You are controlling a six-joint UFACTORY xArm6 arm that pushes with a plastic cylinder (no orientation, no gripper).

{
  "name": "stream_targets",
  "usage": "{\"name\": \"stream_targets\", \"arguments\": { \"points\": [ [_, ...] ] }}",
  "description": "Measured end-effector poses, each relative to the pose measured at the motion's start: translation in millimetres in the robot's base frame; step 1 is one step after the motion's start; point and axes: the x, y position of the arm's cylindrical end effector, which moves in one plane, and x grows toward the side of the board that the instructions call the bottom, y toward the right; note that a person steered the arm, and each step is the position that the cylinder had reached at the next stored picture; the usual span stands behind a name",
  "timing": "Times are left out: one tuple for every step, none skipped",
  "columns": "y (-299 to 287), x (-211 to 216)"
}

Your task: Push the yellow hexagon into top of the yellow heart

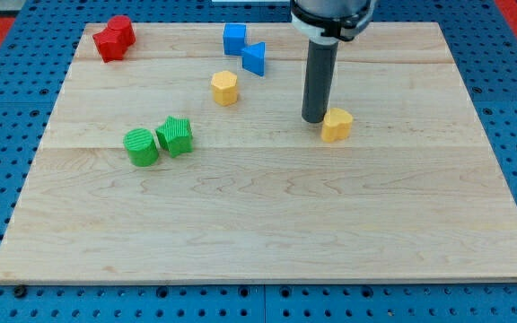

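The yellow hexagon (224,88) sits left of centre in the upper part of the wooden board (267,224). The yellow heart (337,125) lies to its right and a little lower. My tip (312,120) rests on the board just left of the yellow heart, touching or nearly touching its left side. The tip is about a hundred pixels to the right of the yellow hexagon and slightly below it.
A blue cube (233,39) and a blue triangle (254,58) stand above the hexagon. Red blocks (113,38) sit at the top left corner. A green cylinder (141,147) and a green star (175,136) lie at the left.
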Motion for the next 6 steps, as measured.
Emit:
{"name": "stream_targets", "arguments": {
  "points": [
    [-73.4, -15.5],
    [-140.3, -26.6],
    [-170.5, -65.6],
    [-90.5, -44.0],
    [-25.6, -8.2],
    [-64.5, -49.7]
  ]
}}
